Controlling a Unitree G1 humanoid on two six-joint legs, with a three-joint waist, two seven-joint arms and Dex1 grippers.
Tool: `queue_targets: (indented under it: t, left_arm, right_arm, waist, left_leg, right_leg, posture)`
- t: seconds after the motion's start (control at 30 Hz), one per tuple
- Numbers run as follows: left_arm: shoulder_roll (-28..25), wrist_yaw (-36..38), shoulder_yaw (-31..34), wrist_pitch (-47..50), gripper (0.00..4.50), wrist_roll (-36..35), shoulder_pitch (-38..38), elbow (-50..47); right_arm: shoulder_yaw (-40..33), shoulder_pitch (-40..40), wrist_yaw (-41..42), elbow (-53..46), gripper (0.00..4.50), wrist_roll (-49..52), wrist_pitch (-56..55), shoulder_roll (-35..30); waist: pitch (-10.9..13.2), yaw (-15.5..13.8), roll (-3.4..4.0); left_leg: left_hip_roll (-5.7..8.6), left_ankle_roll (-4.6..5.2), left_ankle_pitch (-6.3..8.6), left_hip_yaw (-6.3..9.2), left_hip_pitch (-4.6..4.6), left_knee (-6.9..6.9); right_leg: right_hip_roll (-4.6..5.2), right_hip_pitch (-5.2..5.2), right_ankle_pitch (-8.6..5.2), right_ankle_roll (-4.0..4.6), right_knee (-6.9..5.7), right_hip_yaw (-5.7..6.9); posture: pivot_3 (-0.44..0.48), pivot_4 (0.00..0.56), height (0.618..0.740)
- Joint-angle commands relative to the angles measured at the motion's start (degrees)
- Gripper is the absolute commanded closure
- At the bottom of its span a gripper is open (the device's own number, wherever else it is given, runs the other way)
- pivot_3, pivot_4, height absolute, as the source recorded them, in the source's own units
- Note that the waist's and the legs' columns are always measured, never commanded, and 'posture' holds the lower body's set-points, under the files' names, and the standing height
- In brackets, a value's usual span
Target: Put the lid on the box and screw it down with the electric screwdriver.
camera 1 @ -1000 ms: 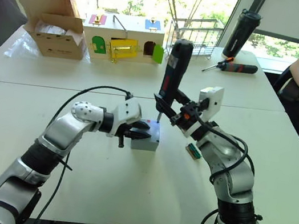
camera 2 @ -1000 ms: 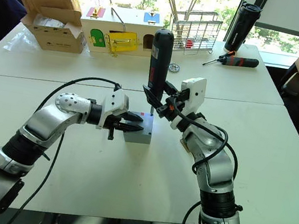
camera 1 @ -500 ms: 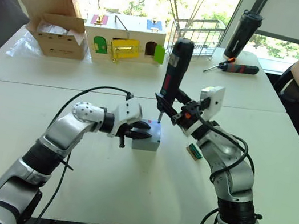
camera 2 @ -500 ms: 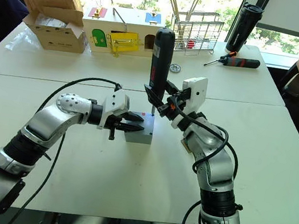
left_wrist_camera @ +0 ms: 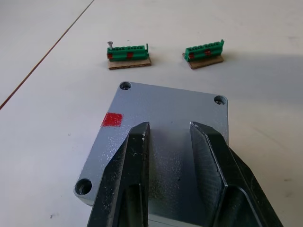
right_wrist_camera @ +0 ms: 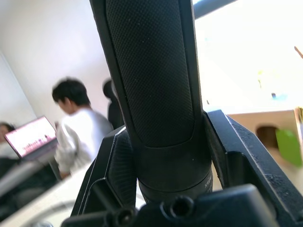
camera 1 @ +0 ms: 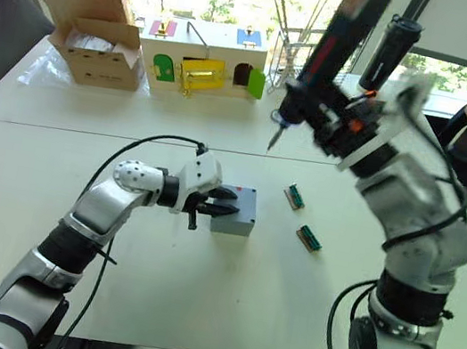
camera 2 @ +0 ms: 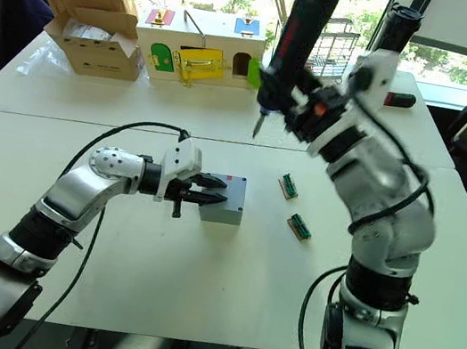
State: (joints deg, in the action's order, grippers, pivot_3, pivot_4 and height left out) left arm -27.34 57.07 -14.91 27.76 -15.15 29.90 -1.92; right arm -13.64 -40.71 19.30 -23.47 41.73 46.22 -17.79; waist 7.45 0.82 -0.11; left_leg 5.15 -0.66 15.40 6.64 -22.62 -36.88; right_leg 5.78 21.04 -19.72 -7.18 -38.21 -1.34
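The box (camera 1: 236, 210) is found just before the left gripper (camera 1: 210, 203); two terminal strips (camera 1: 295, 196) are placed beyond it, below the right gripper (camera 2: 304, 106).

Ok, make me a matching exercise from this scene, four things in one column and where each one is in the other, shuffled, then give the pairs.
Things
1. lid
2. electric screwdriver
3. left tool
4. green terminal strips

Places
A. held up above the table in the right tool
B. lying flat on the table, beside the box
C. sitting on top of the box
D. fingers resting over the lid

Pairs: 1-C, 2-A, 3-D, 4-B
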Motion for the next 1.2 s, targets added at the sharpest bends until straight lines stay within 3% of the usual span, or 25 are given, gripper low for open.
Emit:
queue_targets:
  t: [0.03,0.2,0.33,0.57,0.7,0.83,1.2]
  left_arm:
    - [-0.2,-0.7,2.7,2.8,3.16,-1.9,1.2,-0.2]
    - [0.2,-0.7,4.7,4.6,3.16,-3.8,3.7,-1.6]
    - [-1.4,1.3,2.7,3.5,3.16,-2.7,5.9,-4.2]
    - [-4.1,7.1,-0.6,3.4,3.16,-3.6,7.3,-12.0]
    - [-5.4,9.2,-2.5,2.5,3.16,-3.0,7.0,-14.4]
    - [-6.1,9.5,-3.5,1.7,3.16,-2.5,6.0,-15.6]
    - [-6.6,6.0,-2.7,2.4,3.16,-2.3,2.2,-18.9]
  right_arm:
    - [-2.2,-1.5,-4.6,-0.5,2.74,2.9,2.1,0.5]
    - [-0.8,-3.8,-13.2,1.2,2.74,-2.0,7.7,-2.4]
    - [-4.4,-7.2,-11.0,3.7,2.74,1.9,13.9,-8.8]
    - [-4.9,-10.3,-5.6,16.8,2.74,-0.9,29.4,-31.0]
    - [1.7,-8.5,4.4,26.8,2.74,-0.4,38.4,-42.3]
    - [4.5,-8.3,12.1,36.1,2.74,-0.6,39.6,-45.1]
    - [27.2,-11.7,31.3,57.2,2.74,-14.9,29.3,-46.1]
  waist:
    - [0.0,0.1,0.0]
    - [0.0,0.2,0.01]
    - [0.2,0.2,0.03]
    - [0.4,0.0,0.07]
    - [0.6,0.0,0.12]
    - [0.8,0.8,0.26]
    - [1.0,0.2,0.36]
  left_leg:
    - [0.0,0.0,0.0,0.0,-0.03,0.0]
    - [0.02,-0.27,-0.17,-0.01,-0.86,-0.2]
    - [0.12,-0.36,-0.23,-0.08,-1.31,-0.29]
    - [0.09,-0.35,-0.23,-0.08,-1.4,-0.3]
    - [0.07,-0.33,-0.24,-0.16,-1.42,-0.27]
    - [-0.03,-0.28,-0.21,-0.3,-1.43,-0.23]
    - [0.03,-0.28,-0.21,-0.35,-1.44,-0.34]
  right_leg:
    - [0.0,0.0,0.0,0.0,0.0,0.0]
    - [0.01,0.76,0.0,0.0,-0.3,0.0]
    - [0.09,1.28,0.01,-0.01,-0.55,0.01]
    - [0.09,1.27,0.01,0.0,-0.47,0.04]
    - [0.09,1.25,0.01,0.0,-0.4,0.03]
    - [0.03,1.29,0.01,0.0,-0.33,0.01]
    - [0.0,1.29,0.01,-0.02,-0.36,0.0]
  posture:
    - [0.0,0.15,0.74]
    - [0.0,0.15,0.74]
    - [0.0,0.15,0.74]
    - [0.0,0.15,0.74]
    - [0.0,0.15,0.74]
    - [0.0,0.15,0.74]
    - [0.0,0.15,0.74]
